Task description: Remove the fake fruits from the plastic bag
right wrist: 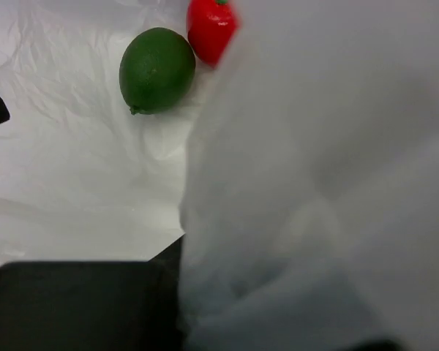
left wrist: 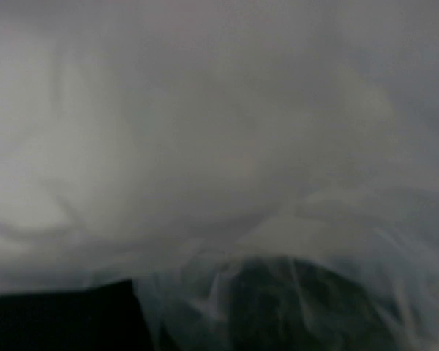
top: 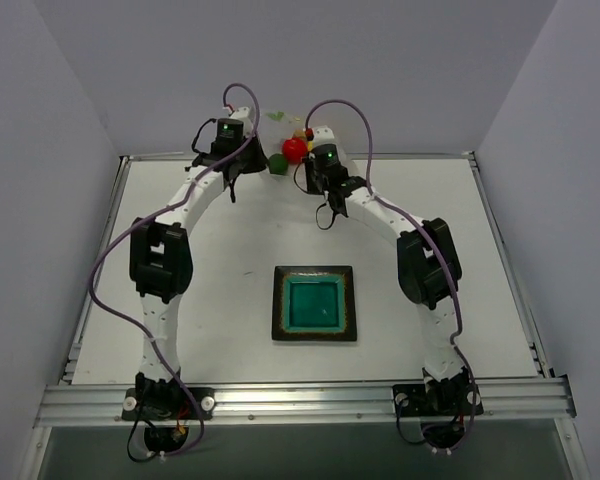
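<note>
The thin white plastic bag point(top: 273, 128) is held up at the far edge of the table between both wrists. It fills the left wrist view point(left wrist: 205, 146) and covers the right half of the right wrist view point(right wrist: 329, 168). A bright red round fruit point(top: 295, 150) and a green oval fruit point(top: 277, 164) sit in the bag's folds, with a yellow fruit point(top: 301, 130) and a dark red one point(top: 311, 134) behind. The green fruit point(right wrist: 157, 69) and the red fruit point(right wrist: 211, 25) lie on the film. My left gripper point(top: 252, 158) and right gripper point(top: 308, 170) are wrapped in bag film, apparently shut on it.
A square teal plate point(top: 315, 303) with a dark rim lies mid-table, well short of both grippers. The table's back edge and the grey back wall point(top: 280, 60) are right behind the bag. A metal rail point(top: 300, 400) runs along the near edge.
</note>
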You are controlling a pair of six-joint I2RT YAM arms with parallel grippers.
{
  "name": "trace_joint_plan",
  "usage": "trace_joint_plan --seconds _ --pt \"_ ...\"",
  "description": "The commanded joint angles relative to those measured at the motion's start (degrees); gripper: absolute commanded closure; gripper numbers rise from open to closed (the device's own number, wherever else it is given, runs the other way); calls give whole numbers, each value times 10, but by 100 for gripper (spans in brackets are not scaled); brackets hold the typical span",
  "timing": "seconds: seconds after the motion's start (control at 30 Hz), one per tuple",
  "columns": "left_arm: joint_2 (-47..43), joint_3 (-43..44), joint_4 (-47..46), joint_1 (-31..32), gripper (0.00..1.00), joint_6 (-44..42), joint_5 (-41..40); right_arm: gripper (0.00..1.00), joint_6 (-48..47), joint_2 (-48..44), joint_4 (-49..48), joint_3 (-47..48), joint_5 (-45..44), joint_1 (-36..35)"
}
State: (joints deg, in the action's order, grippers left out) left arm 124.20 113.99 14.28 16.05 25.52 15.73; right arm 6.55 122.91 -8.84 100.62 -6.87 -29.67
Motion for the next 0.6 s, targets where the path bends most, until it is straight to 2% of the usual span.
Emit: trace_joint_plan --seconds 0.0,0.13,0.23,0.3,0.43,0.57 --pt "-66 -17 -53 -4 98 22 -3 100 12 -49 -61 -23 -18 2" --pt "-180 -116 -115 -1 98 73 -1 100 27 -163 -97 -89 -8 1" --pt "-225 -153 -127 12 98 93 4 100 24 -222 -96 -102 -7 5" --pt "-238 -155 -114 23 98 88 2 100 22 -234 -87 -97 -1 11" --pt "-251 -153 -105 26 98 96 -3 100 57 -209 -51 -46 80 58" --pt "-247 -116 -61 25 98 79 -4 100 81 -219 -37 -53 102 74"
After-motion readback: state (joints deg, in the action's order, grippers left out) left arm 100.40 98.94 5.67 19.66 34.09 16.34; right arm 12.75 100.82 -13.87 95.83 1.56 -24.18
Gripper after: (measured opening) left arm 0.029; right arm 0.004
